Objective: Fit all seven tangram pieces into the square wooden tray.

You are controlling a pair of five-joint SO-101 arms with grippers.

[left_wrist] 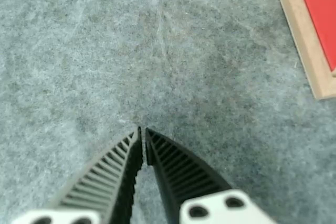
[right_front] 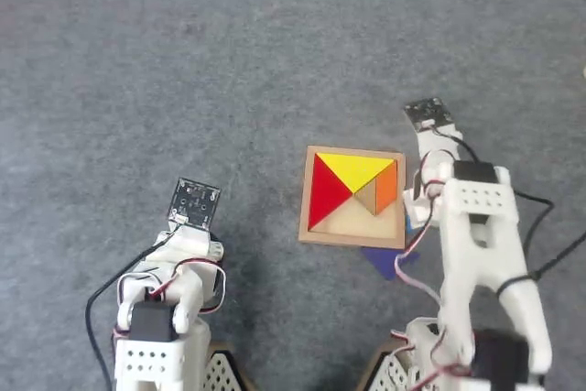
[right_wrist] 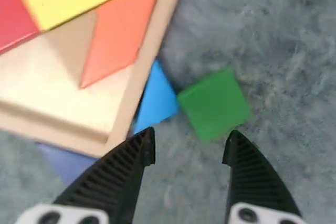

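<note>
The square wooden tray [right_front: 397, 226] lies right of the table's middle. Inside it are a red triangle [right_front: 327, 195], a yellow triangle [right_front: 354, 169], an orange piece [right_front: 386, 187] and a tan triangle [right_front: 368, 197]. My right gripper [right_wrist: 191, 137] is open, hovering just outside the tray's right rim [right_wrist: 152, 72]. Between and ahead of its fingers lie a green square [right_wrist: 215, 103] and a blue piece [right_wrist: 157, 98] that touches the rim. A purple piece [right_front: 385, 258] pokes out at the tray's near edge. My left gripper [left_wrist: 143, 129] is shut and empty over bare carpet, left of the tray's corner [left_wrist: 307, 51].
Grey carpet [right_front: 183, 70] covers the whole table. The left arm [right_front: 174, 290] stands at the near left, the right arm [right_front: 476, 226] at the near right beside the tray. Cables [right_front: 549, 217] trail off the right arm.
</note>
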